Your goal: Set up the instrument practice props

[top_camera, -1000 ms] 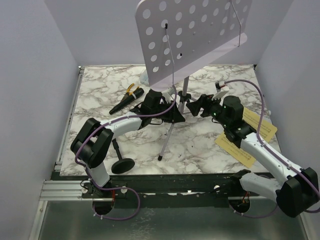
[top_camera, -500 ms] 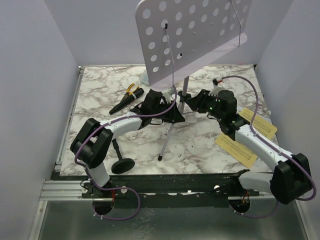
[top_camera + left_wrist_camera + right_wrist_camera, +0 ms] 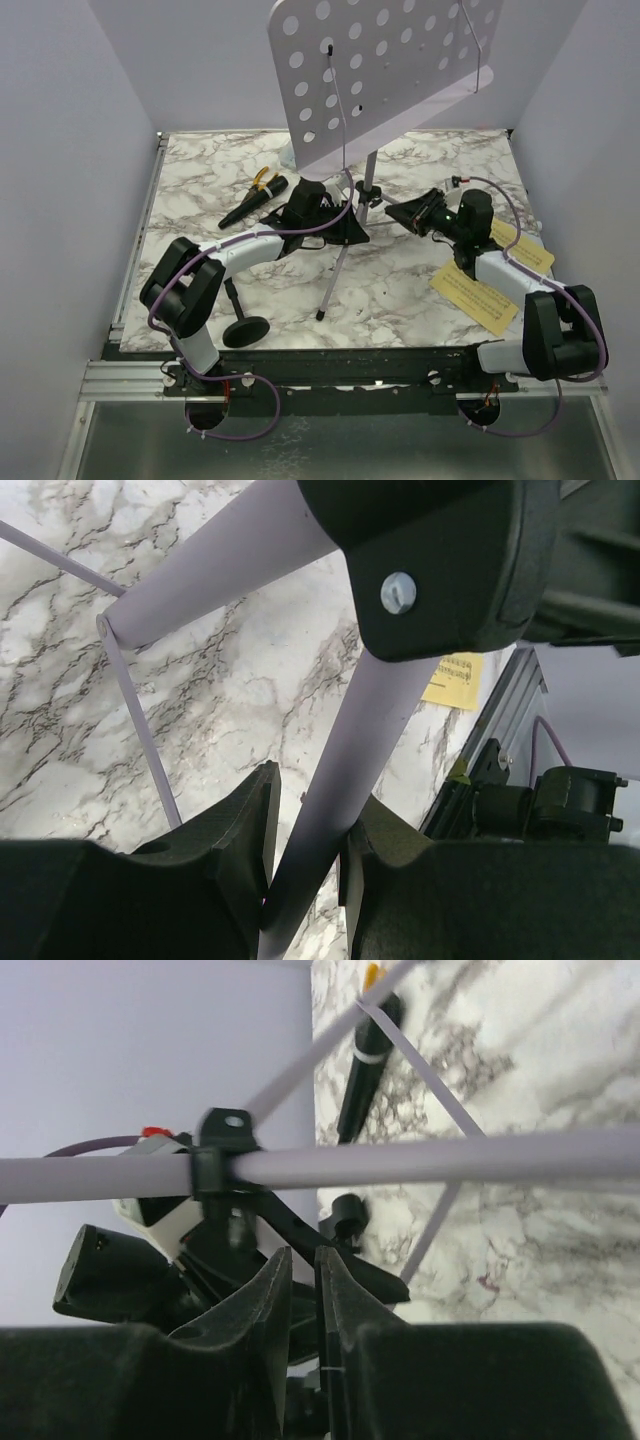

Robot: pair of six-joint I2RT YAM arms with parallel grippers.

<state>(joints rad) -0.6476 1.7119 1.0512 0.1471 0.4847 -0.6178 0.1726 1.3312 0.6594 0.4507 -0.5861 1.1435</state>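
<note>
The lilac hole-punched music stand stands tilted at the middle back, its pole above thin tripod legs. My left gripper is shut on a lilac tube of the stand. My right gripper is shut and empty just right of the pole, which crosses the right wrist view. The black microphone lies at the back left. The short black round-based mic stand stands front left. Yellow sheet-music pages lie at the right.
Yellow-handled pliers lie against the microphone's far end. A second yellow page lies under my right forearm. Lilac walls close in the marble table on three sides. A metal rail runs along the near edge.
My right arm has folded back toward the right while its gripper stays beside the pole. The stand's desk has shifted slightly left. The left arm holds still.
</note>
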